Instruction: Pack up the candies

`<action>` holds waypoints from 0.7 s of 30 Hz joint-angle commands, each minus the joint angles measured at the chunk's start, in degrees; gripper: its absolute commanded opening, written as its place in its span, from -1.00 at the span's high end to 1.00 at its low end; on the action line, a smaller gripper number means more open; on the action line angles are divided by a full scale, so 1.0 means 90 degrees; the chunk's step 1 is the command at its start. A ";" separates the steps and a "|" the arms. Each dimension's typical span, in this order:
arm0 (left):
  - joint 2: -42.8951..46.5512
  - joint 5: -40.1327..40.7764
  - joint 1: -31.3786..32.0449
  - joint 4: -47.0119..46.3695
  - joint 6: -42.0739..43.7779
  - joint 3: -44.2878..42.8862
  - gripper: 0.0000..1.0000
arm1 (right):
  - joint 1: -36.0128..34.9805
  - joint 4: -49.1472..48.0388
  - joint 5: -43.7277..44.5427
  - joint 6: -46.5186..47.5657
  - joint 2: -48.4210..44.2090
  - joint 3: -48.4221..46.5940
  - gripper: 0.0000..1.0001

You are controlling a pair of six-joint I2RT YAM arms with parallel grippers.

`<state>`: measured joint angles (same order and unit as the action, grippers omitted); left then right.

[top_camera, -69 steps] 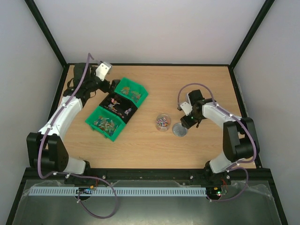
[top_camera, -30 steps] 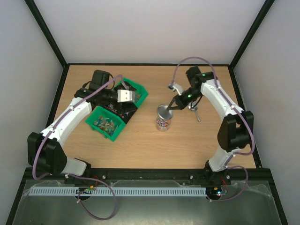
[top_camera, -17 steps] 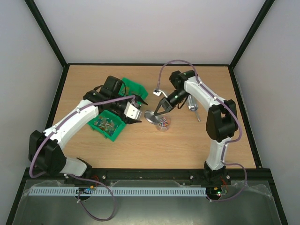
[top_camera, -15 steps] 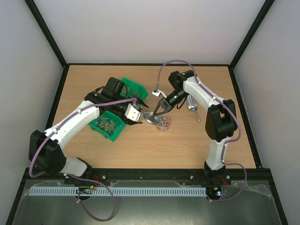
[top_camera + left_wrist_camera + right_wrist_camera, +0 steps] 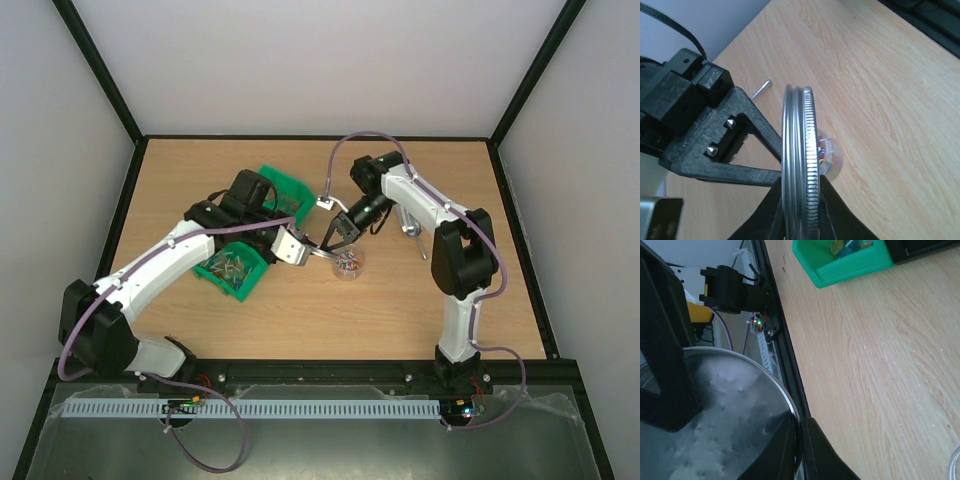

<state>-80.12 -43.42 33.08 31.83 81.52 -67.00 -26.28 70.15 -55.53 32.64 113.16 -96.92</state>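
Both arms are on the round silver lid (image 5: 799,150) at the same time here. The left fingers (image 5: 771,215) are clenched on its ribbed rim, one pressed on each face. The right fingers (image 5: 665,365) are clamped on the same lid from the other side. In the left wrist shot their black frame sits at 9 o'clock of the lid. The lid is up off the surface (image 5: 300,320) and shows edge-on to the left wrist camera.

As for the candies (image 5: 346,262), a bunch of them sit in a small clear jar (image 5: 360,266) standing a bit right of the middle of the surface. From above, the lid hangs just beside the jar at about 10 o'clock. I can't tell if it touches the glass. In the left wrist view the jar peeks out from behind the lid at 3 o'clock, with coloured wrappers showing through.

More candies lie in a green bin (image 5: 215,272) at 9 o'clock of the jar. A second green bin (image 5: 290,190) sits farther back at about 10 o'clock, partly under the left arm. The metal scoop (image 5: 414,236) lies on the surface at 2 o'clock of the jar, well apart from it.
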 commanded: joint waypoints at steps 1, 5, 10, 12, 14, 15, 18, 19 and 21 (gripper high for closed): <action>0.0134 -0.0276 -0.0023 -0.0167 -0.0669 0.0055 0.84 | 0.0021 0.0263 0.0042 0.0076 -0.0096 -0.0178 0.81; 0.0174 -0.0444 -0.0150 -0.0604 -0.1744 0.0146 0.87 | 0.0472 -0.0220 0.0313 -0.0152 -0.0439 -0.0125 0.28; -0.0115 -0.0898 -0.0528 -0.0807 -0.3127 -0.0152 0.86 | 0.1416 -0.1514 0.0595 -0.0384 -0.1488 0.0480 -0.23; -0.0303 -0.1127 -0.0623 -0.0778 -0.3583 -0.0347 0.85 | 0.1464 -0.1772 0.0626 -0.0066 -0.1911 0.0810 -0.29; -0.0493 -0.1363 -0.0710 -0.0824 -0.4065 -0.0522 0.84 | 0.1445 -0.2194 0.0503 0.0018 -0.2381 0.1251 -0.35; -0.0624 -0.1486 -0.0750 -0.0855 -0.4280 -0.0601 0.84 | 0.1431 -0.2445 0.0469 -0.0009 -0.2630 0.1455 -0.35; -0.0961 -0.1790 -0.0837 -0.0556 -0.4516 -0.0921 0.84 | 0.1247 -0.3131 0.0576 -0.0015 -0.3240 0.2033 -0.28; -0.1040 -0.1880 -0.0863 -0.0519 -0.4625 -0.0983 0.84 | 0.1139 -0.3338 0.0662 -0.0054 -0.3389 0.2170 -0.24; -0.1174 -0.2051 -0.0901 -0.0461 -0.4720 -0.1107 0.83 | 0.0841 -0.3684 0.0934 -0.0216 -0.3546 0.2352 -0.20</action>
<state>-88.73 -55.24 25.65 25.89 44.25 -74.02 -15.14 45.63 -49.89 31.57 83.79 -79.55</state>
